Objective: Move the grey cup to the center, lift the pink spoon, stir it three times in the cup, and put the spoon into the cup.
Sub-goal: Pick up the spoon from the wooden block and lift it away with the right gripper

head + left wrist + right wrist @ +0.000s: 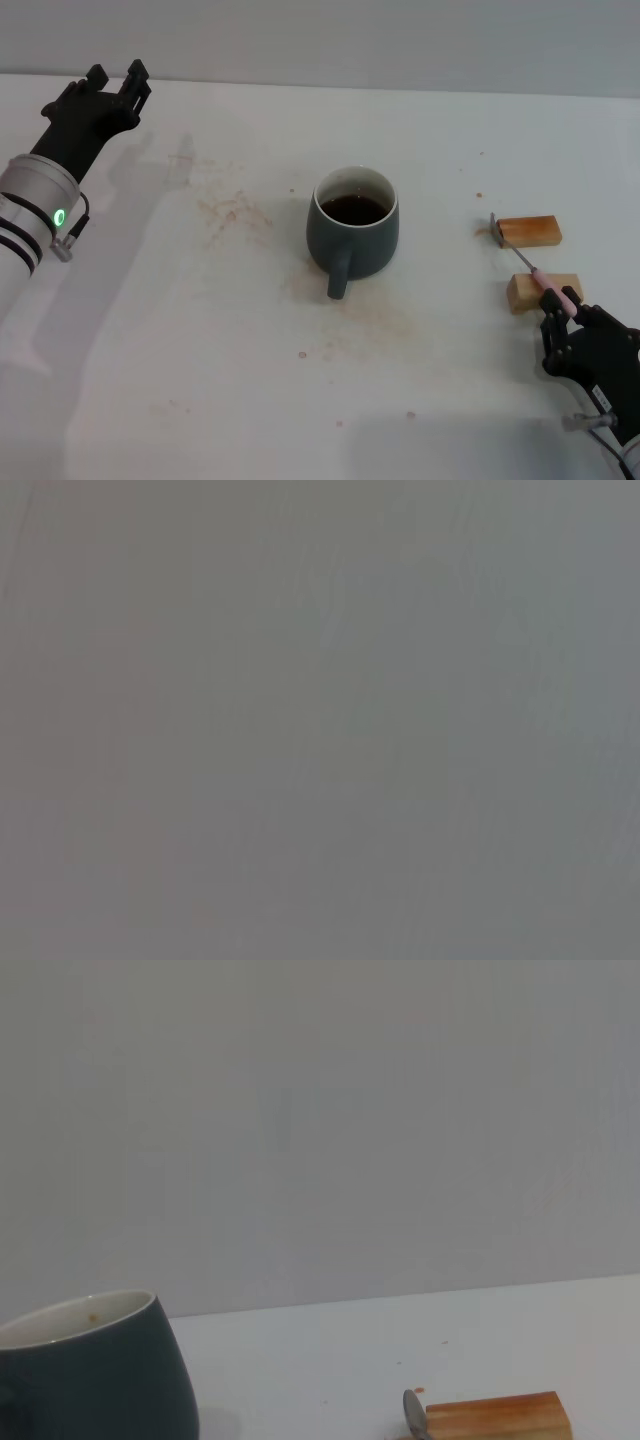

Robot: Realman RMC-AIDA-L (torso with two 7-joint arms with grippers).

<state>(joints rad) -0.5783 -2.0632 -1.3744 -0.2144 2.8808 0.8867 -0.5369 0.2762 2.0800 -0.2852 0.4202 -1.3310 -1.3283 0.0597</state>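
One squat dark blue-grey ceramic mug (353,233) stands mid-table. To its right lie two small wooden blocks, far (529,231) and near (540,291), and one slim pink-handled metal spoon (536,271). Two black grippers, far left (113,84) and near right (565,322).

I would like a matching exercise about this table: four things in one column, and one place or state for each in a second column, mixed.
Things:
1. grey cup
2. pink spoon
3. left gripper
4. right gripper

Places or states:
a. raised at the far left corner
b. at the spoon's pink handle end
c. mid-table, holding dark liquid
d. lying across two wooden blocks

Pairs: 1-c, 2-d, 3-a, 4-b
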